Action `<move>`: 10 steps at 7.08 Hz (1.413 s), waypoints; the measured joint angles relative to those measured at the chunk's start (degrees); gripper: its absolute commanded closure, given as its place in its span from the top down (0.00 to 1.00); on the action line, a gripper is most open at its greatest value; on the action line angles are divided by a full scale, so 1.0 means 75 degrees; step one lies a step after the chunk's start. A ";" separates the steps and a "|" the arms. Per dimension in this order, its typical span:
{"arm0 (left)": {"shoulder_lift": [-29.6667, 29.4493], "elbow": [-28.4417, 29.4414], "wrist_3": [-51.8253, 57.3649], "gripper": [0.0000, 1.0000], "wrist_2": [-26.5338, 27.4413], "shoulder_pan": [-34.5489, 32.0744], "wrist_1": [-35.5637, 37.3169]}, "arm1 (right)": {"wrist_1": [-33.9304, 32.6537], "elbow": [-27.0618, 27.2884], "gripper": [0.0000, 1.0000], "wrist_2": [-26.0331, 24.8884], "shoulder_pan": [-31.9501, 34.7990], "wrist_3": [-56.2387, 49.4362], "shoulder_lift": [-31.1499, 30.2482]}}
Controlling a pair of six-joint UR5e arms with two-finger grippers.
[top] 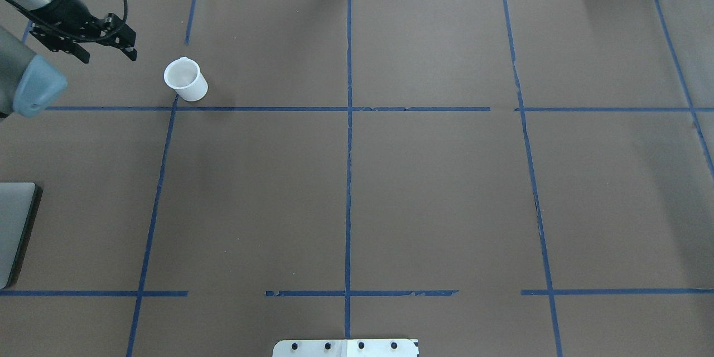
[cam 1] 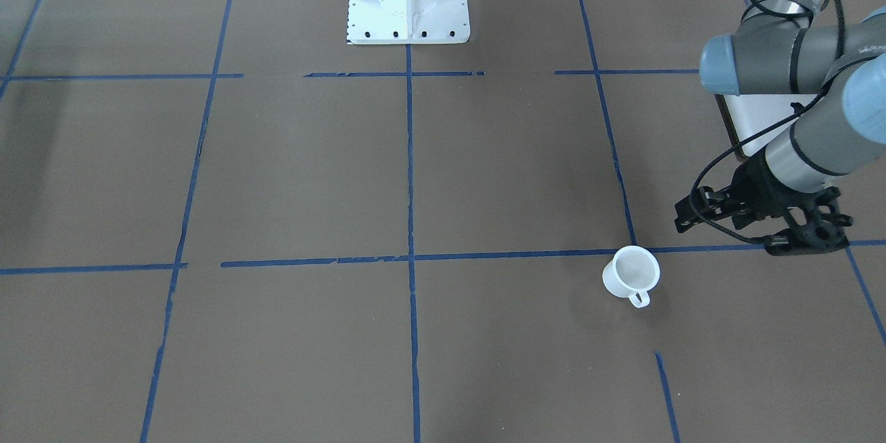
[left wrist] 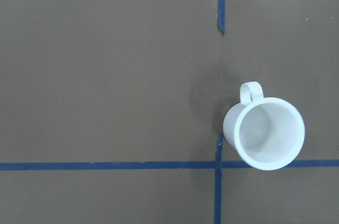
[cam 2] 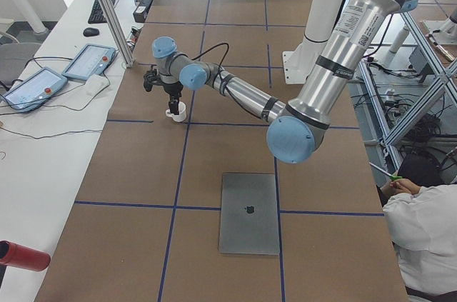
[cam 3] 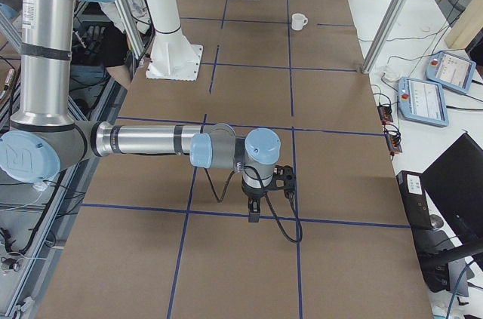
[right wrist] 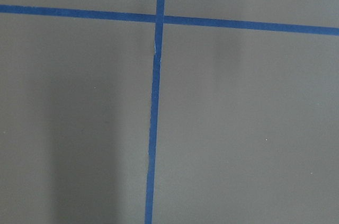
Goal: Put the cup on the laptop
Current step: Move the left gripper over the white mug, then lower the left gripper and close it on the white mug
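The white cup [cam 1: 631, 275] stands upright on the brown table, handle towards the operators' side. It also shows in the overhead view [top: 186, 79], the left wrist view [left wrist: 265, 131] and the exterior left view [cam 2: 176, 111]. My left gripper [top: 106, 44] hovers beside the cup, apart from it, and looks open and empty; it also shows in the front view [cam 1: 761, 225]. The silver laptop [cam 2: 249, 213] lies closed and flat near the table's left end, with its edge in the overhead view [top: 14, 228]. My right gripper [cam 3: 254, 212] hangs over a tape crossing far from both; it is open and looks empty.
Blue tape lines [top: 348, 150] divide the brown table into squares. The white robot base [cam 1: 408, 0] stands at the table's robot side. Tablets [cam 2: 86, 63] and cables lie on the side bench. A red cylinder [cam 2: 21, 255] lies off the brown surface.
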 measured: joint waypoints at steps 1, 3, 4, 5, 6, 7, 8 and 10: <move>-0.0308 0.0569 -0.0424 0.99 0.0214 0.0165 -0.0419 | 0.0000 0.0000 1.00 0.0001 0.0000 0.0000 0.0000; -0.0658 0.1307 -0.0951 0.99 0.0464 0.0429 -0.0930 | 0.0000 0.0000 1.00 0.0001 0.0000 0.0000 0.0000; -0.0923 0.1741 -0.1207 0.99 0.0496 0.0532 -0.1162 | 0.0000 0.0000 1.00 0.0001 0.0000 0.0000 0.0000; -0.1194 0.2244 -0.1377 0.98 0.0512 0.0608 -0.1457 | 0.0000 0.0000 1.00 0.0001 0.0000 0.0000 0.0000; -0.1356 0.2689 -0.1456 0.98 0.0524 0.0659 -0.1822 | 0.0000 0.0000 1.00 0.0001 0.0000 0.0000 0.0000; -0.1466 0.3010 -0.1497 0.98 0.0651 0.0726 -0.2053 | 0.0000 0.0000 1.00 0.0001 0.0000 0.0000 0.0000; -0.1542 0.3244 -0.1553 0.90 0.0886 0.0833 -0.2195 | 0.0000 0.0000 1.00 0.0001 0.0000 0.0000 0.0000; -0.1582 0.3572 -0.1643 0.82 0.1119 0.1061 -0.2427 | 0.0000 0.0000 1.00 0.0001 0.0000 0.0000 0.0000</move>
